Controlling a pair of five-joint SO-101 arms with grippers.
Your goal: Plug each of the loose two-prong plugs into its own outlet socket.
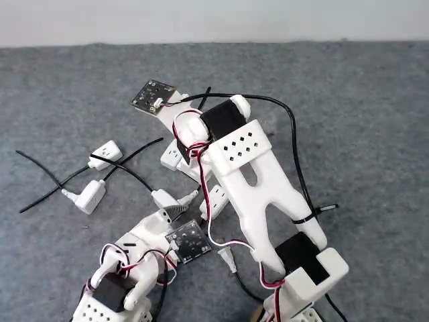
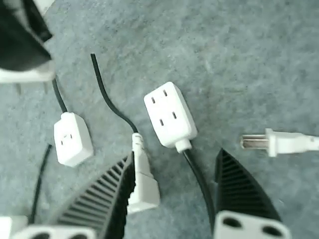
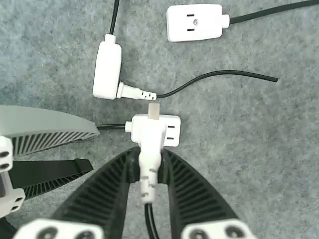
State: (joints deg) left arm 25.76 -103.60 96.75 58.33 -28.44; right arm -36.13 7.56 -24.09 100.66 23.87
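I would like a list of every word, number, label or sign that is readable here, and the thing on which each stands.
None can be read.
The far circuit board and the near circuit board: any marks are too small to read.
The double socket, the single socket, the loose plug: plain white, no print visible.
The held plug in the right gripper: no print visible.

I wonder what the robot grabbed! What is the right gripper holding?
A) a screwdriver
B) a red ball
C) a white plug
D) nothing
C: the right gripper is shut on a white plug, whose prongs lie over a white socket.
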